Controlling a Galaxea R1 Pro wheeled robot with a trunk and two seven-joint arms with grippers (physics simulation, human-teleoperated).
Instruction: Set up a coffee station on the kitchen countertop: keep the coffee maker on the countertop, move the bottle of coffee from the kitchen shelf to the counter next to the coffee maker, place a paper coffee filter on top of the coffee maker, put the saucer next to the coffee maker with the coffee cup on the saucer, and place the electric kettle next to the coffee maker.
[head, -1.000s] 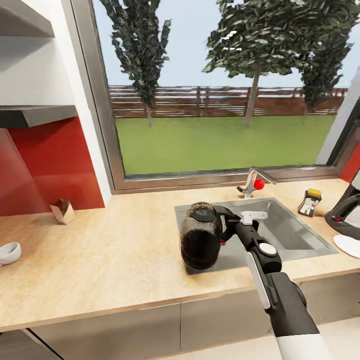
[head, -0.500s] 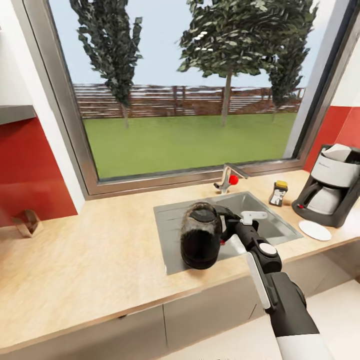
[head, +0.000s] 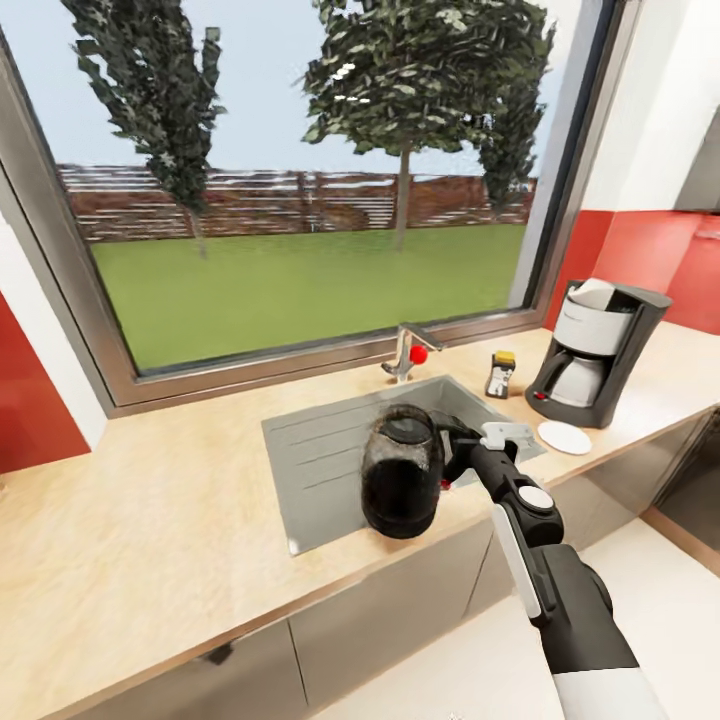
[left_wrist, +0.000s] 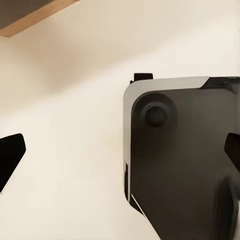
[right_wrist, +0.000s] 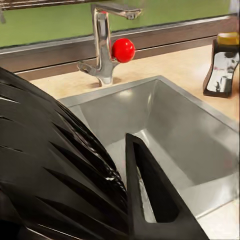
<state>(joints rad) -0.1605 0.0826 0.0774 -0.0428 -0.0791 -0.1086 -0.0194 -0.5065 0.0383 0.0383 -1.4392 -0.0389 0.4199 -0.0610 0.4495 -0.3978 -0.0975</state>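
The right pincer (head: 452, 452) seems to hold the electric kettle (head: 402, 483) by its handle, and next must carry it rightward beside the coffee maker (head: 598, 351).

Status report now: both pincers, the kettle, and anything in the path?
Right pincer shut on the black ribbed electric kettle, held above the steel sink. Left pincer: state unclear. Grey-and-black coffee maker ahead right; white saucer and yellow-capped bottle beside it.
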